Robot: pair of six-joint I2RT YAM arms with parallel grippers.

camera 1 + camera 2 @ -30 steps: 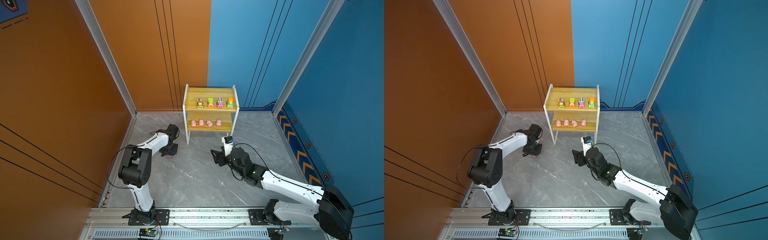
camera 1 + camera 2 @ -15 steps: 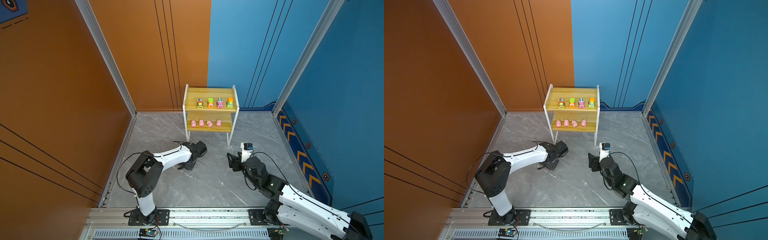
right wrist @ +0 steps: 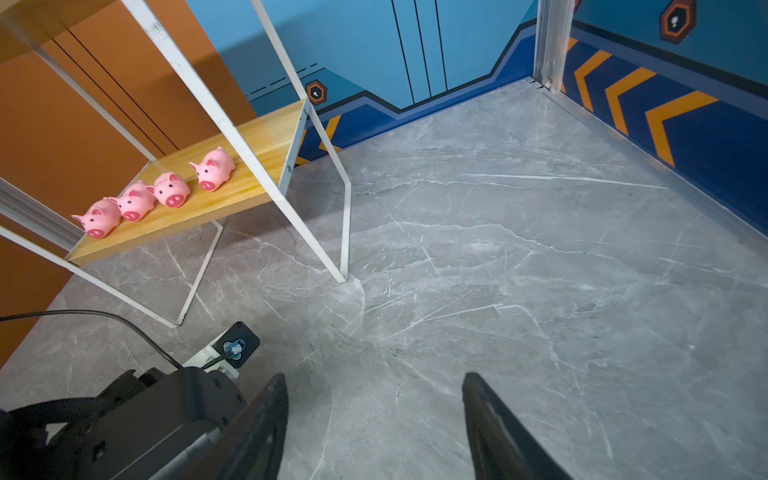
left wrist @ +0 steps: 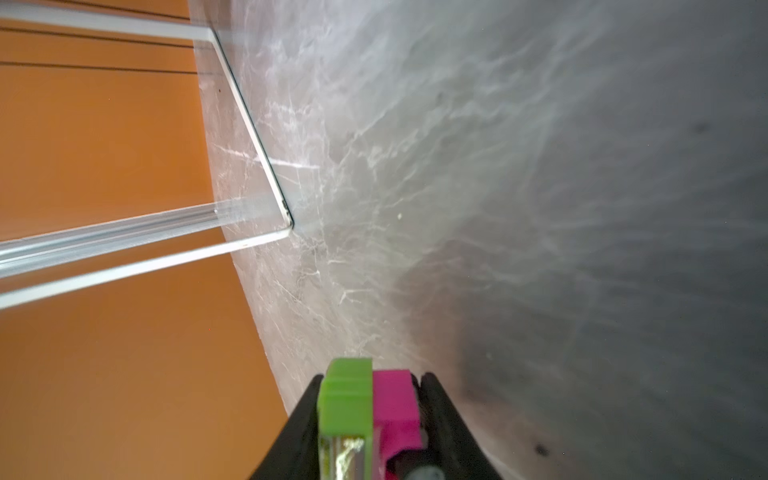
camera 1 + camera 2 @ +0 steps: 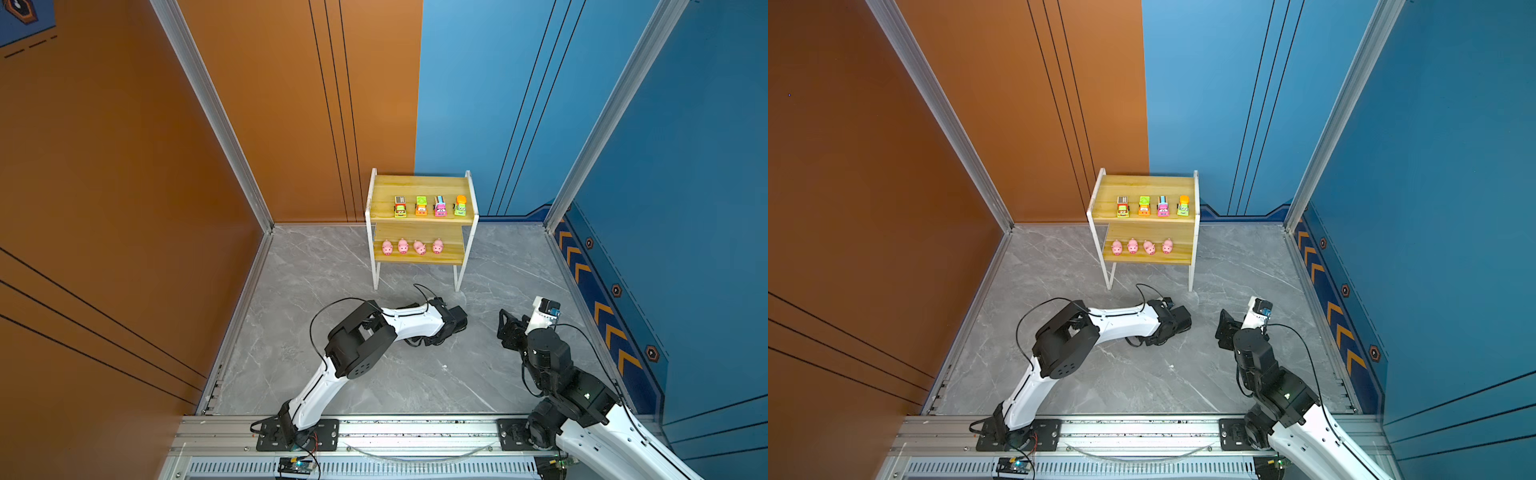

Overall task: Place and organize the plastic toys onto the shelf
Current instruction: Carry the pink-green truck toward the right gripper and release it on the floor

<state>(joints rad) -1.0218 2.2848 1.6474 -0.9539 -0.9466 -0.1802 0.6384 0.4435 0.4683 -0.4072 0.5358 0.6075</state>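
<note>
The shelf (image 5: 419, 185) stands at the back with several toy cars (image 5: 420, 205) on its top board and several pink pigs (image 5: 403, 246) on its lower board. In the left wrist view my left gripper (image 4: 370, 399) is shut on a green and pink toy car (image 4: 365, 403), held low over the grey floor. In both top views that gripper (image 5: 456, 319) sits just in front of the shelf, and the held car is hidden there. My right gripper (image 3: 374, 399) is open and empty over bare floor, to the right of the shelf (image 5: 1142, 185).
The shelf's white legs (image 3: 344, 232) stand close ahead of the right gripper, and the pigs (image 3: 170, 191) show on the lower board. My left arm's wrist (image 3: 145, 415) lies beside the right gripper. Orange and blue walls enclose the floor; an aluminium rail (image 5: 415, 428) runs along the front.
My left arm has swung to the right over the floor in front of the shelf. My right arm has drawn back toward the right, away from the middle.
</note>
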